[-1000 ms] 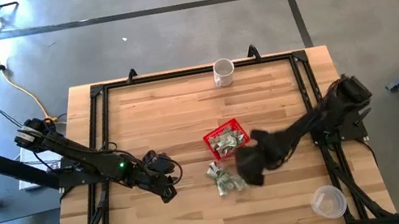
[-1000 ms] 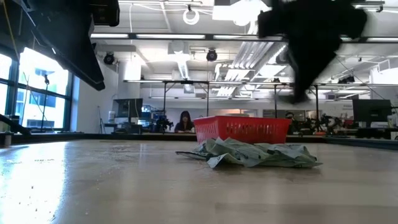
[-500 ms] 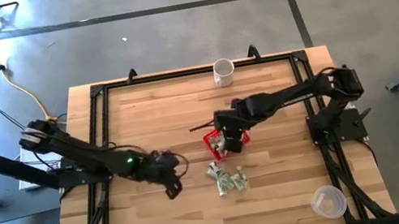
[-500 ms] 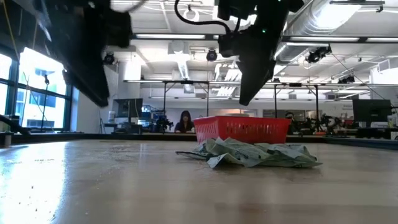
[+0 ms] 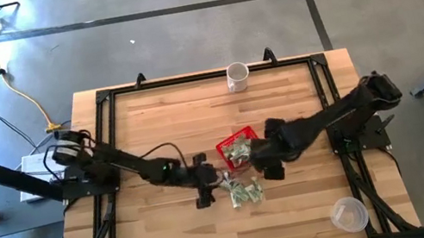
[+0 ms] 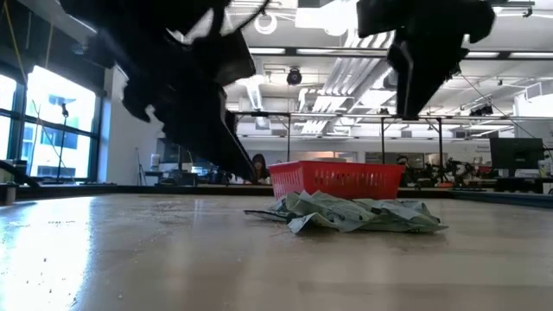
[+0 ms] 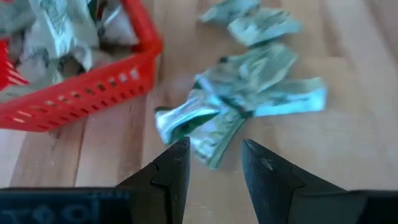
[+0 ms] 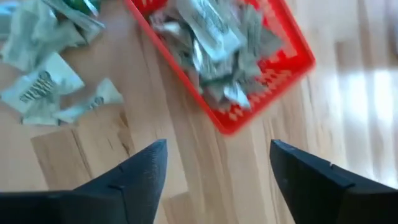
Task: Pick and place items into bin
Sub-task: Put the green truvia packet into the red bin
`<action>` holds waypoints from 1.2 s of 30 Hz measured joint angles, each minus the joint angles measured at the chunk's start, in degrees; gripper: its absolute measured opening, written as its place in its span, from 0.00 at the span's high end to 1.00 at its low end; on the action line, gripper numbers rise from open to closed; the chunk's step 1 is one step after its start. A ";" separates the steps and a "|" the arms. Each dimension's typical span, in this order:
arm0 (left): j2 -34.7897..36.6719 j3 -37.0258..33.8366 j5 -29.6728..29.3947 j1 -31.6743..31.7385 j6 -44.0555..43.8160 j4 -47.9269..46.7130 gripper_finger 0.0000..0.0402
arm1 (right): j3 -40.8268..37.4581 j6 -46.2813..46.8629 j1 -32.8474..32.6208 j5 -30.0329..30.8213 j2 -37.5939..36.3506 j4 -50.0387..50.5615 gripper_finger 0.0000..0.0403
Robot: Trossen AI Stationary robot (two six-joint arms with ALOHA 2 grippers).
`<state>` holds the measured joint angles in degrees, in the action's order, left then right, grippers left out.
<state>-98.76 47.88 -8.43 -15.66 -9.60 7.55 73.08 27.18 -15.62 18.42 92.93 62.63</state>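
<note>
The red basket (image 5: 239,147) sits near the table's middle and holds several crumpled green-and-white paper pieces (image 8: 211,43). More paper pieces (image 5: 242,191) lie loose on the wood just near of it; they also show in the low view (image 6: 354,214). My left gripper (image 5: 203,183) is open and empty, just left of the loose pieces (image 7: 249,93), with its fingers (image 7: 174,168) pointing at them. My right gripper (image 5: 268,163) is wide open and empty, above the table at the basket's near right corner (image 8: 261,93).
A white mug (image 5: 237,76) stands at the far edge. A clear plastic cup (image 5: 349,214) stands at the near right corner. A black frame (image 5: 103,99) runs around the tabletop. Bare wood lies to the left and far side of the basket.
My left gripper has gone toward the table's right, up to the loose paper pieces. My right gripper went from the loose pieces to above the basket, then came back toward the near right of it. The loose pieces have stayed put.
</note>
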 joint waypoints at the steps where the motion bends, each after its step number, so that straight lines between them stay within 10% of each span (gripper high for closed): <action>1: -0.52 0.00 1.63 0.82 0.56 -0.01 0.56 | 0.00 2.11 -1.13 1.19 -0.05 1.17 0.31; 16: -3.41 0.64 11.66 5.30 7.86 6.98 0.56 | -2.45 17.85 -6.99 9.11 0.06 3.16 0.31; 36: -10.84 8.22 11.62 4.24 6.90 -10.32 0.66 | -3.61 18.90 -7.25 9.20 0.08 4.27 0.31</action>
<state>-109.60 56.10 3.19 -11.42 -2.70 -2.77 69.47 46.08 -22.87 27.62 93.01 66.90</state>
